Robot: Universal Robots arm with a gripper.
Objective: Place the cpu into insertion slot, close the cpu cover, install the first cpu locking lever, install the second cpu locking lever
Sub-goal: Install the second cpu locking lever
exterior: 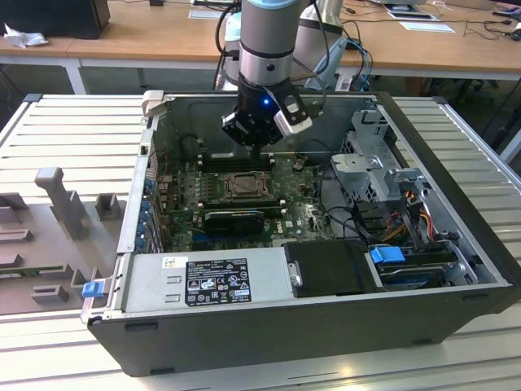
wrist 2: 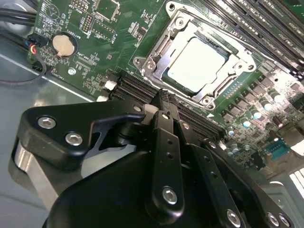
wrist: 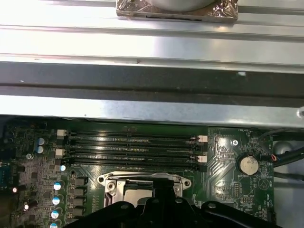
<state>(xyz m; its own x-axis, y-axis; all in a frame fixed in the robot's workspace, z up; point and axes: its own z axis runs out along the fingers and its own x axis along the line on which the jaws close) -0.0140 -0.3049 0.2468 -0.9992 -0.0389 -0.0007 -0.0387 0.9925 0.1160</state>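
Inside the open computer case (exterior: 456, 244), the pincer (wrist 2: 164, 97) hung just above the green motherboard (wrist 2: 118, 52), fingers drawn together, nothing between them. The cpu (wrist 2: 197, 64) sat in the insertion slot (wrist 2: 237, 80), pale face up. The cpu cover (wrist 2: 190, 23) looked down around it, framing the chip, though I couldn't tell if it was fully flat. Levers' state unclear. Risk: fingertips were close to the memory slots (wrist 2: 137, 88); a skewed descent could scrape them or knock the cover off square.
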